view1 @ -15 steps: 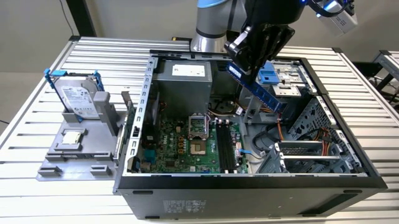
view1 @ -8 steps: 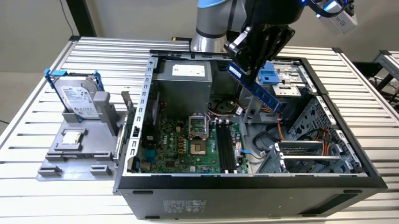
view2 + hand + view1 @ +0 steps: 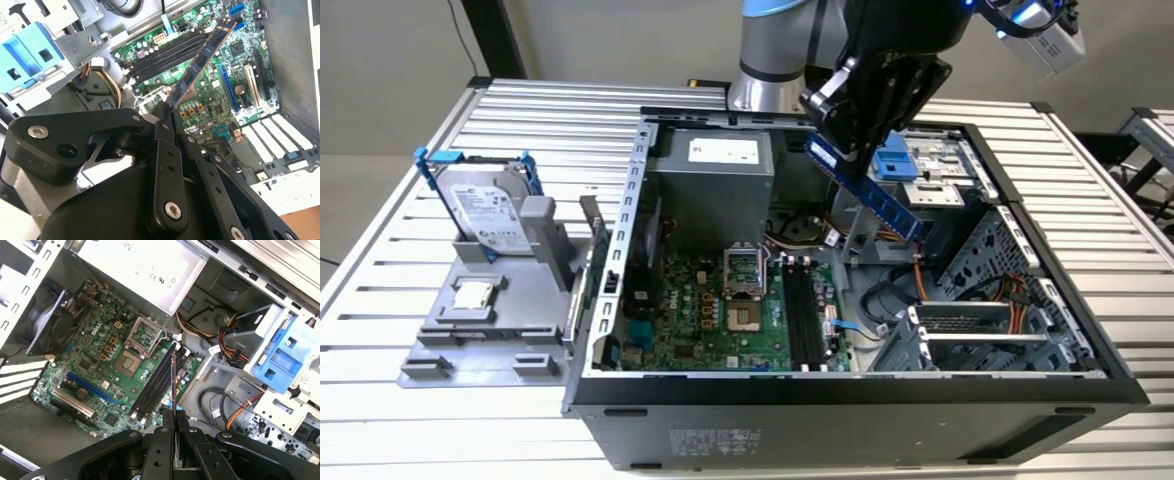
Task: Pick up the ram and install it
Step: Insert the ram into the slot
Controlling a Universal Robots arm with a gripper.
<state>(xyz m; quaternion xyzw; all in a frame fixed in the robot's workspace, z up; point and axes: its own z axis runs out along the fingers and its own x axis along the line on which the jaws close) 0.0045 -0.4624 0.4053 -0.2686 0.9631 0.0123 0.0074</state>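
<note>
My gripper hangs over the open computer case, shut on the ram. The ram is a long blue-green stick that slants down from the fingers above the inside of the case. In the second wrist view the ram juts out from the gripper over the green motherboard. In the first wrist view the ram shows edge-on above the black memory slots, clamped in the gripper. It hangs clear of the slots.
Left of the case, a grey hard drive with a blue bracket and a small square chip sit on a grey stand. Inside are the power supply, processor socket, blue drive cage and loose cables.
</note>
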